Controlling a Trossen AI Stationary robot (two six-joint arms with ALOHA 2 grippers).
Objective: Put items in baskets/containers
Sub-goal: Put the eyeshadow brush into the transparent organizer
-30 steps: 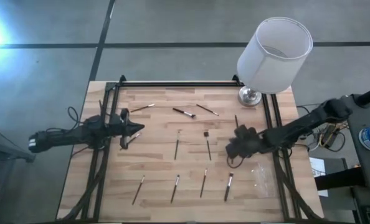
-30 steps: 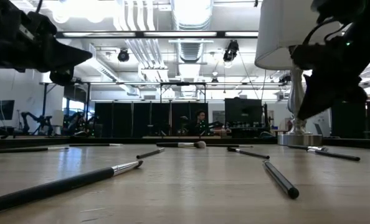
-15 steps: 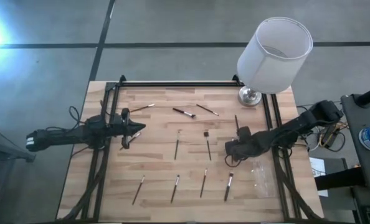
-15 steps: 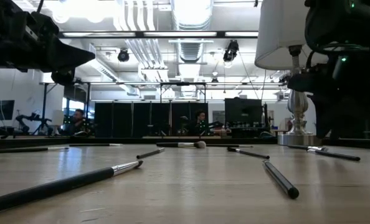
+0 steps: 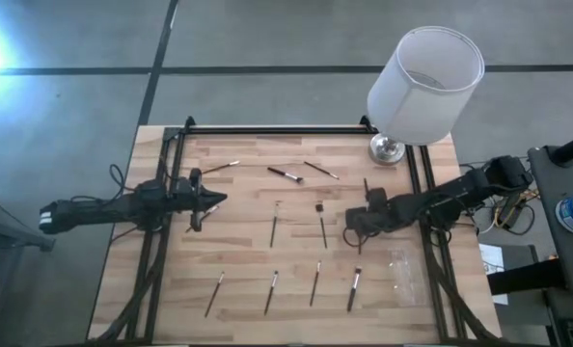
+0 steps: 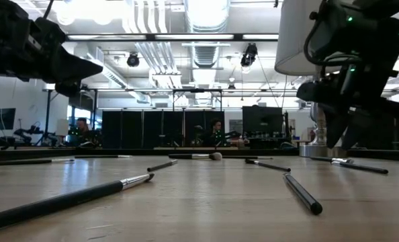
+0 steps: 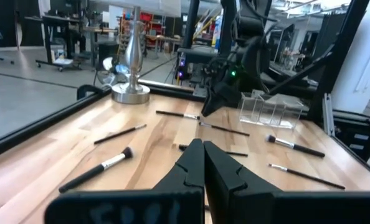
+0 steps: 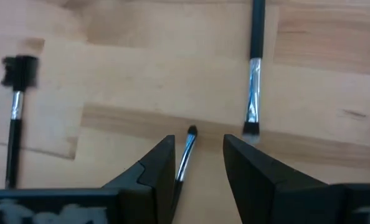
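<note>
A large robotics lab or workshop — a bare concrete floor (image 5: 65,116) under the wooden table (image 5: 248,260), exposed ducts and strip lights (image 6: 206,13) overhead. Across the hall stand dark partition panels (image 6: 152,131), seated people (image 6: 216,131) at benches, monitors (image 6: 260,121), and another robot arm (image 6: 35,128) — with cluttered equipment racks (image 7: 147,25) beyond.

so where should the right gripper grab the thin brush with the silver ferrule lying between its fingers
Probably the dark handle just behind the silver ferrule of the thin brush, coming straight down. It lies flat on the wooden table, lengthwise between the open right gripper fingers, so closing across its slim shaft should pinch it.
</note>
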